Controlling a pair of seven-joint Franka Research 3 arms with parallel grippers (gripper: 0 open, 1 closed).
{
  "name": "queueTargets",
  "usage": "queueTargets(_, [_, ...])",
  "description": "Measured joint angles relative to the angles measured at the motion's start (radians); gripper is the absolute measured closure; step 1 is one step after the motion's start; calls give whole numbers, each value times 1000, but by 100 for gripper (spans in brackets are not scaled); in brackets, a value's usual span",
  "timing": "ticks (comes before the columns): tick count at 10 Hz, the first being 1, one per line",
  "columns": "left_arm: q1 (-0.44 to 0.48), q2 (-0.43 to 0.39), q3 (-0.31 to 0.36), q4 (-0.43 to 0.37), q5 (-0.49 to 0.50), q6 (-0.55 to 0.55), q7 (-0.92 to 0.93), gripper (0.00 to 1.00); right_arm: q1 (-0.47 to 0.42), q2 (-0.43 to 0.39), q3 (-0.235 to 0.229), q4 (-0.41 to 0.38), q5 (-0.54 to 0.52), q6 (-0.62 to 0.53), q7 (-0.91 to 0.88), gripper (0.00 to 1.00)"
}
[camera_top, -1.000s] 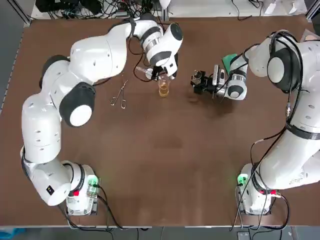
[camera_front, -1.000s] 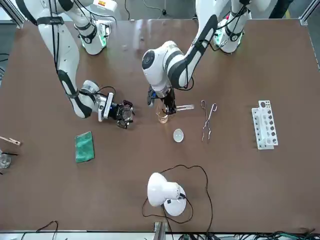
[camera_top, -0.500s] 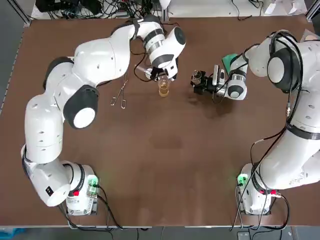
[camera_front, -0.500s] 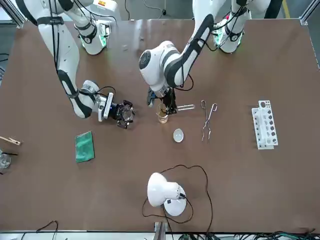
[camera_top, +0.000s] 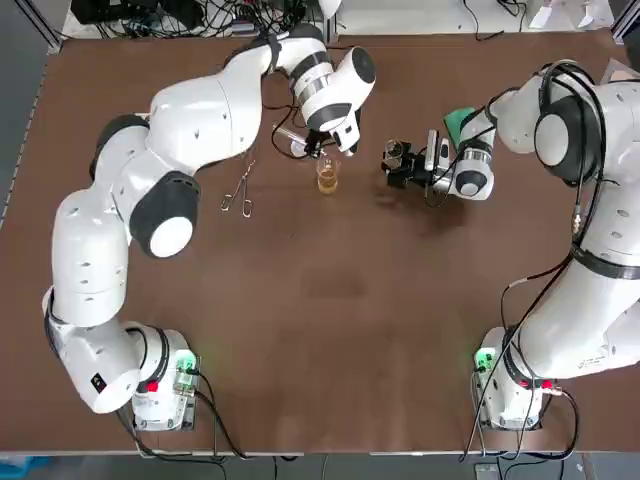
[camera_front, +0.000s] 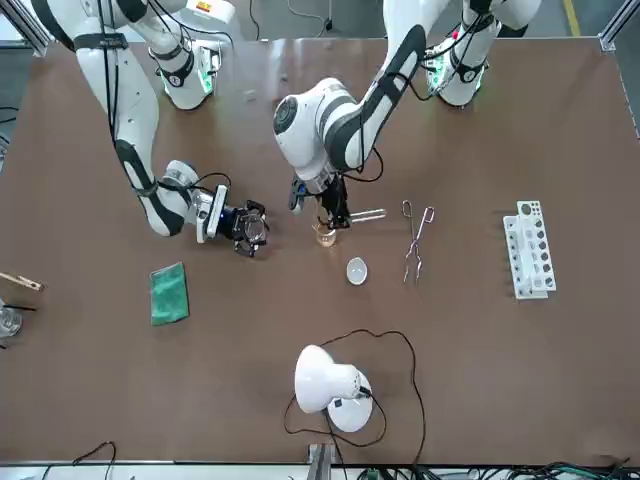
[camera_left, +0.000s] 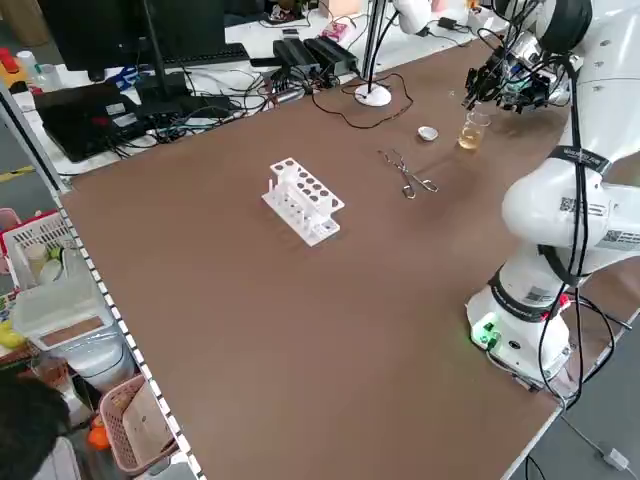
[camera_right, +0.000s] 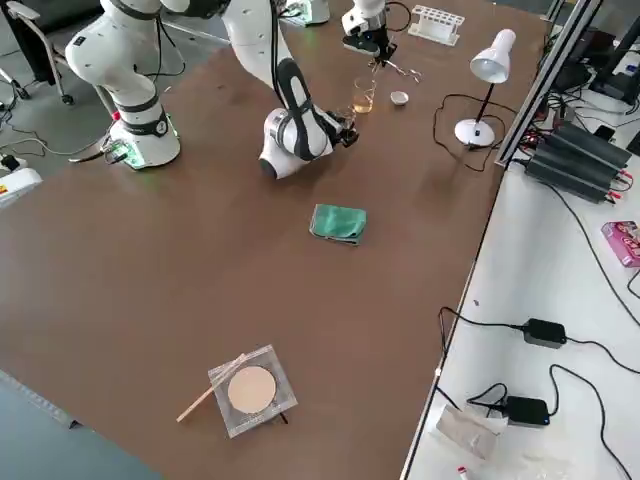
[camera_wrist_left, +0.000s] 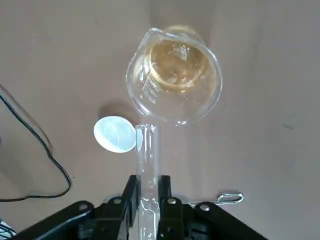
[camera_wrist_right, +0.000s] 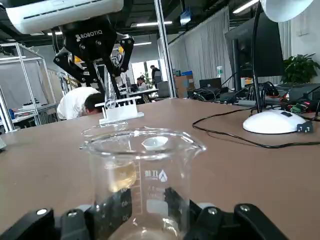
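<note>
- Gripping a tube (camera_wrist_left: 146, 155), the left gripper (camera_wrist_left: 147, 192) has its fingers clamped on it; the tube's open end is just beside the amber beaker (camera_wrist_left: 175, 75) rim.
- Amber beaker stands near the table (camera_top: 330, 330) middle, mid-width.
- Right gripper (camera_top: 401, 166), fingers clamped on a clear beaker (camera_wrist_right: 142, 160), sits nearby toward the right edge.

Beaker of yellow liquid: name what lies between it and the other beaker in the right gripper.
Nothing: the top view shows only bare table between the beaker of yellow liquid and the other beaker held in the right gripper.
</note>
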Motion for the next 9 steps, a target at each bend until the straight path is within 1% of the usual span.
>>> queueTargets(2, [5,6,2,8,-16,-1,-10,79,0,0,0,0,0,0,0,62])
queueTargets(3, [23,6,8,15,-63,-5,-14,79,0,0,0,0,0,0,0,62])
queueTargets(5, [122,2,11,31,-167,1,31,79,0,0,1,0,0,0,1,62])
queueTargets(7, [244,-34,7,45,-229,10,178,79,1,0,7,-1,11,0,6,62])
queueTargets(9, [393,-95,-7,41,-332,20,373,79,3,0,40,-1,52,8,9,62])
